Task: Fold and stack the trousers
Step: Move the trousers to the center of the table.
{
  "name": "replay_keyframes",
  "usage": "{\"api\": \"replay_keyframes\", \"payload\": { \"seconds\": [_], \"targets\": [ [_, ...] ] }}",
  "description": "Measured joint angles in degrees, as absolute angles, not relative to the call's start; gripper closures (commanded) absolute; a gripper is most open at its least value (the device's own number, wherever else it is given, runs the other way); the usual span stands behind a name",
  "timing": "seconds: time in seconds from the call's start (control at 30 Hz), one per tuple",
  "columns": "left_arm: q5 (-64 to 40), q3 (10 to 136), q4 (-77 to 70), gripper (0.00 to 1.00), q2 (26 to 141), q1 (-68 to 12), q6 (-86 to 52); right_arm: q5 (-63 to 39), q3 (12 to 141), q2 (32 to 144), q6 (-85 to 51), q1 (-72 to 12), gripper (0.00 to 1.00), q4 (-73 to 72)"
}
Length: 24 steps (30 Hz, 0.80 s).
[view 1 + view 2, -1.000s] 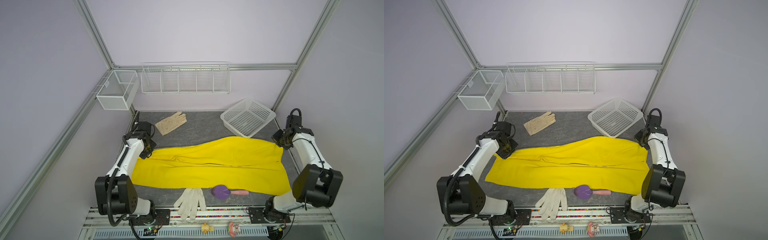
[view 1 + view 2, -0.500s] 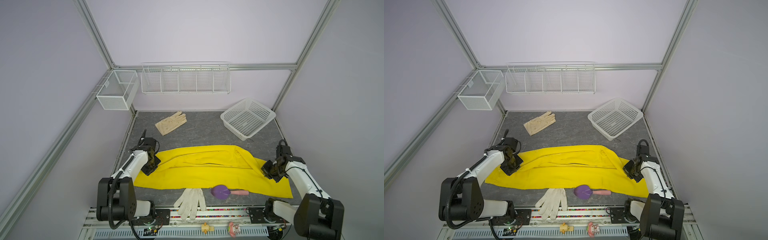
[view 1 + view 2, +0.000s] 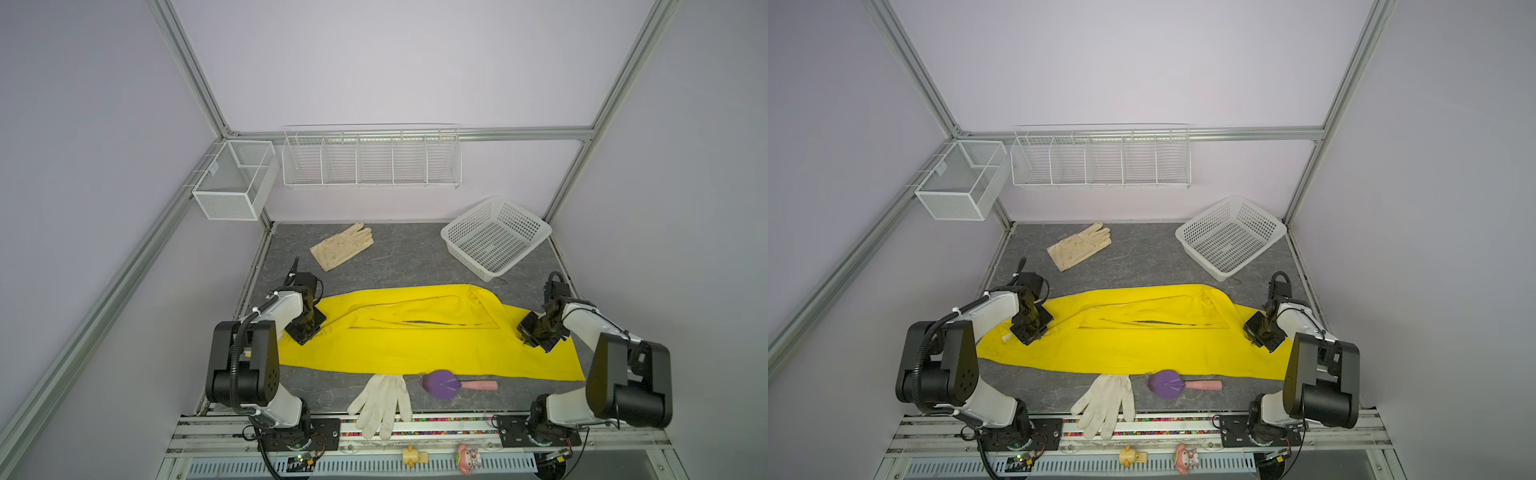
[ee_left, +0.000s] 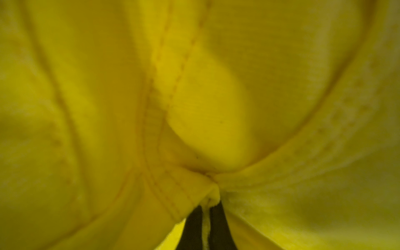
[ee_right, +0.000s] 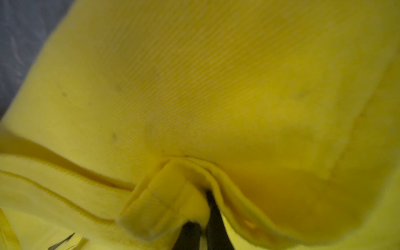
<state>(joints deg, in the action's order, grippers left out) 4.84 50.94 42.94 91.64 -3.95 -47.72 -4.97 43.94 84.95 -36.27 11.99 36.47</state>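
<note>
I've just pulled the far edge of the trousers (image 3: 415, 353) toward 6 o'clock. They now lie doubled lengthwise across the table (image 3: 415, 257), from 9 to 3. The left claw (image 4: 206, 218) and right claw (image 5: 202, 229) stay pinched on yellow cloth. I judge the lengthwise fold nearly laid, with release next.

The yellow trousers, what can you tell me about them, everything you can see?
The trousers are bright yellow woven cloth with stitched seams, the biggest soft thing here. They lie stretched long across the grey table, the far part folded over toward the front and a bit rumpled. The left tool and the right tool each pinch cloth near one end. A white glove meets the near edge.
</note>
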Motion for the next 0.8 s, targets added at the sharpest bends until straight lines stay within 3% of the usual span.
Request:
{"api": "replay_keyframes", "payload": {
  "seconds": [0.33,0.8],
  "targets": [
    [2.9,56.6,41.4,1.00,95.6,-4.2,-46.5,-4.1,51.7,91.3,-32.4,13.2,0.94,32.9],
    [11.2,76.2,52.7,1.00,90.4,-1.4,-37.4,-5.7,61.9,80.8,-27.0,25.2,0.94,36.9]
  ]
}}
